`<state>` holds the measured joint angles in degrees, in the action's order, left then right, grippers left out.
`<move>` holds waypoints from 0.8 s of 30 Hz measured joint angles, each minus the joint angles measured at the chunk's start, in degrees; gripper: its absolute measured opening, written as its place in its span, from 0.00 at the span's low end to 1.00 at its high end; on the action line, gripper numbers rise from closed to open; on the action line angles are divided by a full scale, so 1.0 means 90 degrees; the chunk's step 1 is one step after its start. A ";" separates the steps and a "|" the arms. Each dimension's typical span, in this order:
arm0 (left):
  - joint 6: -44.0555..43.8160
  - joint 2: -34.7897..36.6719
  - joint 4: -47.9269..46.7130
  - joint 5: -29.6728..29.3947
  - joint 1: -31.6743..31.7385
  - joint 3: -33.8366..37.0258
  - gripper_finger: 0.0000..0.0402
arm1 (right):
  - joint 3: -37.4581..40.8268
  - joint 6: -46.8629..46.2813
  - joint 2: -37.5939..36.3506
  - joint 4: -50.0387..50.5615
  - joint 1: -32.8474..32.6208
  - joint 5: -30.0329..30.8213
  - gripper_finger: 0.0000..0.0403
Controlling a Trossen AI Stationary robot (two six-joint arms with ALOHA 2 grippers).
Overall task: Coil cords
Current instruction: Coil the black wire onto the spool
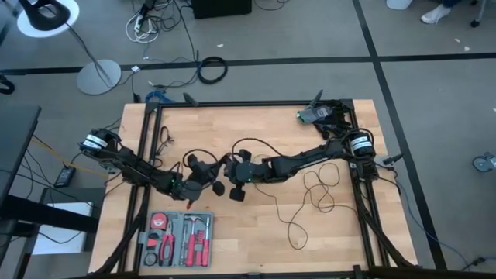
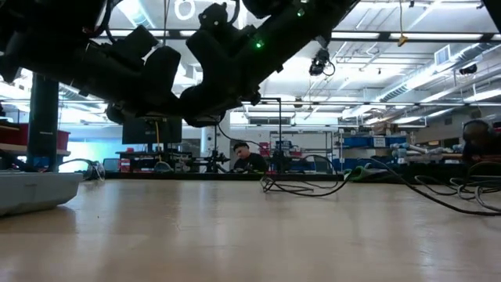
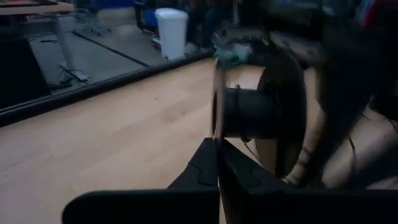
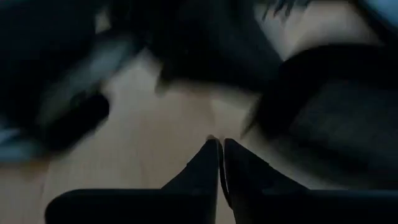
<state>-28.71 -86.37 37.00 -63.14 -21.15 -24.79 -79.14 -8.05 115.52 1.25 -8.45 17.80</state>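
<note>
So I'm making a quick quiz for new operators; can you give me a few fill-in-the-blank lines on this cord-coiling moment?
1. The two grippers meet near the table's ____.
2. The red-handled tool set lies near the ____ arm.
3. The loose cord trails over the table on the ____ arm's side.
4. The left gripper's fingers are ____.

Missing words: middle; left; right; shut

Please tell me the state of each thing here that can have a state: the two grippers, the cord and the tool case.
left gripper: jaws shut, above the table middle
right gripper: jaws nearly together, facing the left one
cord: uncoiled, in loose loops on the table
tool case: open, tools inside
</note>
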 joint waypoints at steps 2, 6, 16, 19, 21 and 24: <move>-0.0123 0.0034 0.0267 -0.0212 0.0007 0.0120 0.00 | 0.0156 -0.0063 0.0053 0.0052 -0.0056 0.0018 0.10; -0.0196 0.0013 0.1113 -0.0181 -0.0032 0.0608 0.00 | 0.0526 -0.0477 0.0022 -0.0172 -0.0119 0.0083 0.12; -0.0189 0.0015 0.1967 -0.0016 -0.0041 0.1043 0.00 | 0.1386 -0.0648 0.0032 -0.0961 -0.0179 0.0331 0.13; -0.0176 0.0015 0.1943 -0.0004 -0.0044 0.1043 0.00 | 0.1467 -0.0548 0.0021 -0.1482 -0.0175 0.0338 0.13; -0.0148 0.0015 0.1943 0.0001 -0.0044 0.1043 0.00 | 0.1543 -0.0423 0.0019 -0.1743 -0.0177 0.0336 0.13; -0.0150 0.0015 0.1942 0.0006 -0.0044 0.1043 0.00 | 0.1667 -0.0280 0.0019 -0.2081 -0.0167 0.0336 0.13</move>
<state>-30.06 -86.24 54.48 -63.09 -21.54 -15.40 -64.14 -10.57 115.70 -17.48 -9.95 20.82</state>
